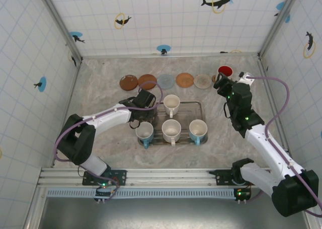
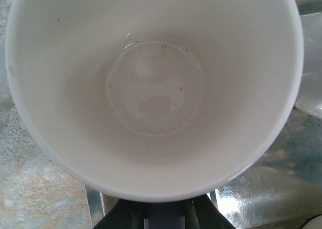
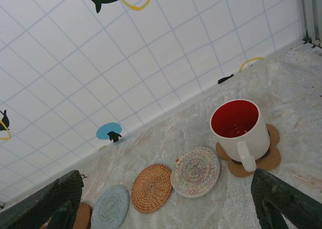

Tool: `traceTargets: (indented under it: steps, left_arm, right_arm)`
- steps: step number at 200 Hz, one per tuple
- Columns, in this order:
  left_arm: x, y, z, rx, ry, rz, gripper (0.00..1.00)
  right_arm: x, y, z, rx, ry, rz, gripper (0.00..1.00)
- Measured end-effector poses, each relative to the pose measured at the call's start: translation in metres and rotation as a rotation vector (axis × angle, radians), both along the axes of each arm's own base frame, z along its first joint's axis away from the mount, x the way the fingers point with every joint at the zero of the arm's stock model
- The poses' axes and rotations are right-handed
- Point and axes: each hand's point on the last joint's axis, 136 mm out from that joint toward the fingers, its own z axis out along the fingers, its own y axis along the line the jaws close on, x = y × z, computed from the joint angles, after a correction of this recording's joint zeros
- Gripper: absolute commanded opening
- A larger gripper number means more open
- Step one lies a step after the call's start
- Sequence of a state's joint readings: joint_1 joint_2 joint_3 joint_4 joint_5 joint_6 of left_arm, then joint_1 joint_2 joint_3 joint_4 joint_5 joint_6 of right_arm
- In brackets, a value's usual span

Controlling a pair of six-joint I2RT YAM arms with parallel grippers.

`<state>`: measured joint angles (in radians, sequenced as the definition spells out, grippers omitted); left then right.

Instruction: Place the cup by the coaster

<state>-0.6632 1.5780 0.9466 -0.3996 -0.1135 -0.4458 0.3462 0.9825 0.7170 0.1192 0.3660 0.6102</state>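
Marble-patterned counter (image 1: 100,88), boxed in by white tiled walls (image 1: 151,17) dotted with dolphin stickers. Along the far side, a row of round coasters: dark brown coaster (image 1: 128,82), woven brown coaster (image 1: 147,81), grey-blue coaster (image 1: 166,80), orange-brown coaster (image 1: 184,80), pale patterned coaster (image 1: 203,81). At the right end of the row, a flower-shaped cork coaster (image 3: 271,158) under a white mug with a red inside (image 3: 236,126), upright, handle turned toward the right wrist camera.

Mid-counter, a shiny metal tray (image 1: 200,104) with five upright cups: a plain white cup at the back (image 1: 171,104), a plain white cup at front centre (image 1: 171,130), a blue-handled white cup at front right (image 1: 197,131), a second blue-handled white cup at the front left corner (image 1: 145,132), and another white cup at the back left corner.

Left claw (image 1: 137,119) right at the rim of that back left cup. From the left wrist camera, a look straight down into its speckled white inside, with marble to the left and tray metal to the right. Dark fingers (image 2: 128,220) just showing below the rim at the bottom edge. Pinching the rim or not: cannot tell.

Right claw (image 3: 166,173) spread wide, nothing between its fingers, hanging over the right end of the coaster row, near the red-lined mug and apart from it.
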Motion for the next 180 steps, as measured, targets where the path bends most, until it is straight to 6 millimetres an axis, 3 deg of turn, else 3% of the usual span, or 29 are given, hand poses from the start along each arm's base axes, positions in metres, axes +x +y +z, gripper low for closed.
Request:
traceTargets:
  steps: [62,146,180]
  left_arm:
    - [0.0,0.003,0.004,0.009,-0.017,0.005,0.0]
    - [0.001,0.007,0.038,-0.034,-0.126,0.02,0.0]
    - [0.002,0.007,0.042,-0.04,-0.138,0.018,0.0]
  right_arm:
    - [0.0,0.0,-0.001,-0.001,0.002,0.0,0.89]
    - [0.002,0.002,-0.004,-0.003,0.012,0.005,0.89]
    - [0.002,0.003,-0.005,-0.002,0.013,0.013,0.89]
